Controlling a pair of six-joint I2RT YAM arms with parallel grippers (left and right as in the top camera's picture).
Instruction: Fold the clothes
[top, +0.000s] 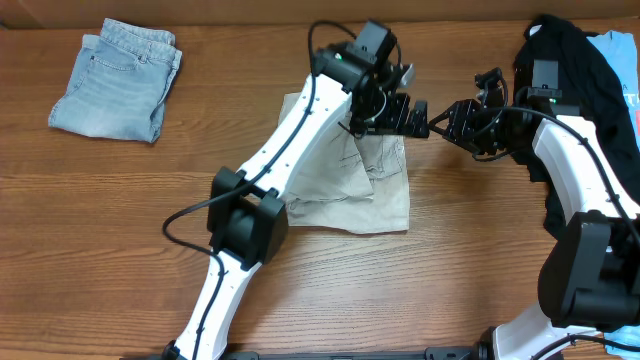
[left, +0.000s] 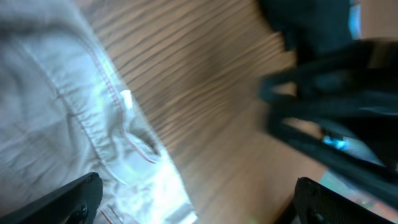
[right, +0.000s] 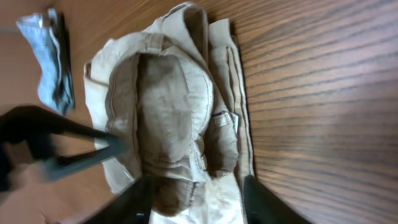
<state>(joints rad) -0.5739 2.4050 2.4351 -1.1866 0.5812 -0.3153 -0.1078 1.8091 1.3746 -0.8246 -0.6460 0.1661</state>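
Observation:
The pale beige shorts (top: 350, 190) lie partly folded and rumpled at the table's middle. They also show in the left wrist view (left: 68, 124) and in the right wrist view (right: 174, 106), where the waistband and seams are bunched up. My left gripper (top: 403, 112) is over the shorts' far right corner. In the left wrist view it (left: 199, 205) is open wide over the cloth's edge and bare wood. My right gripper (top: 440, 122) is just right of that corner, facing the left gripper. In the right wrist view it (right: 202, 202) is open, with beige cloth showing between its fingers.
A folded faded-blue denim garment (top: 115, 80) lies at the far left, also small in the right wrist view (right: 53, 59). A black garment (top: 580, 75) over something light blue is heaped at the far right, beside the right arm. The table is brown wood (top: 120, 230).

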